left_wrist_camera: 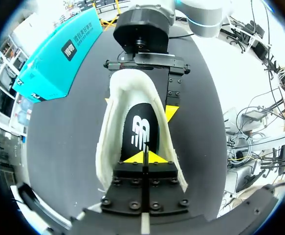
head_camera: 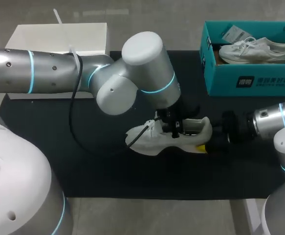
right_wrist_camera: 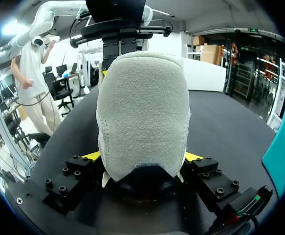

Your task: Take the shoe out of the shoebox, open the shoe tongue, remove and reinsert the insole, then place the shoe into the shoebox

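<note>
Clamped on the shoe (right_wrist_camera: 142, 98) heel was my right gripper (right_wrist_camera: 142, 157); my left gripper (left_wrist_camera: 144, 157) had its tips together over the insole (left_wrist_camera: 141, 128). I feared a weak pinch would lose it.

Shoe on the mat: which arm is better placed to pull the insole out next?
Left. The left fingers point down into the shoe's opening, right at the insole. The right fingers clamp the heel from both sides, steadying it, and are probably best left holding there.

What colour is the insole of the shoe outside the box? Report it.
The shoe has a black insole with a white mark; left wrist view.
</note>
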Available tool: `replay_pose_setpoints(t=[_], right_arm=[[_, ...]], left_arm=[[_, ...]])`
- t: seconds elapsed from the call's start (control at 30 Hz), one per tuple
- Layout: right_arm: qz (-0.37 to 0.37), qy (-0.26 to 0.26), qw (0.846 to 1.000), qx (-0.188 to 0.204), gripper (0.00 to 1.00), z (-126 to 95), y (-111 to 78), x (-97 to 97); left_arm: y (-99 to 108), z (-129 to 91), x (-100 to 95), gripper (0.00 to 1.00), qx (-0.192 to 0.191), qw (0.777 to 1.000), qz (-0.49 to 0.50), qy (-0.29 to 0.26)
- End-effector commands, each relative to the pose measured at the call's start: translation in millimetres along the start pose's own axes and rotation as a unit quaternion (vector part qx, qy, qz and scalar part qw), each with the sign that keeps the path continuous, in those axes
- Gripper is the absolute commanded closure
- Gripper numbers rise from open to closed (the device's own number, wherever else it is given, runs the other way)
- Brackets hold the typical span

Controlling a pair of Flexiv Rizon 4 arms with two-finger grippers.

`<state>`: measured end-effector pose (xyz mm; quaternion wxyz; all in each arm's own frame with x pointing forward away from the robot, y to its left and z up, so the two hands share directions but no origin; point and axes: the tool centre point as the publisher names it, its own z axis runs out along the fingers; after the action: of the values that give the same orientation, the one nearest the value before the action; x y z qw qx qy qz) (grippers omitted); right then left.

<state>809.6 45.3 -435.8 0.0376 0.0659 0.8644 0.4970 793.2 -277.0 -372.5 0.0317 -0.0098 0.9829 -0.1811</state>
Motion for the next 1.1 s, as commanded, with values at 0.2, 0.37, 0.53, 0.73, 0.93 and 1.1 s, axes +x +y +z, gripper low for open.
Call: replay_pose_setpoints(t=[0.2, 0.37, 0.53, 0.73, 0.93, 1.1], right_arm=[[0.000, -0.001, 1.000, 0.001, 1.00, 1.7, -1.8, -1.3], [0.000, -0.001, 1.000, 0.001, 1.00, 1.7, -1.8, -1.3], [0.000, -0.001, 1.000, 0.001, 1.00, 1.7, -1.8, -1.3], [0.000, -0.001, 1.000, 0.001, 1.00, 1.7, -1.8, -1.3], [0.000, -0.001, 1.000, 0.001, 1.00, 1.7, -1.8, -1.3], [0.000, -0.001, 1.000, 0.001, 1.00, 1.7, -1.8, -1.3]], left_arm=[[12.8, -17.5, -7.3, 1.00, 0.041, 0.999, 0.001, 0.011], [3.2, 0.2, -10.1, 1.00, 0.003, 0.999, 0.019, 0.030], [-3.7, 17.5, -7.0, 1.00, -0.015, 0.997, 0.027, 0.070], [-2.8, 26.1, 4.0, 0.87, -0.029, 0.993, 0.048, 0.108], [3.3, 23.8, 12.9, 0.69, -0.039, 0.989, 0.052, 0.131], [4.5, 23.0, 13.6, 0.58, -0.038, 0.989, 0.052, 0.135]])
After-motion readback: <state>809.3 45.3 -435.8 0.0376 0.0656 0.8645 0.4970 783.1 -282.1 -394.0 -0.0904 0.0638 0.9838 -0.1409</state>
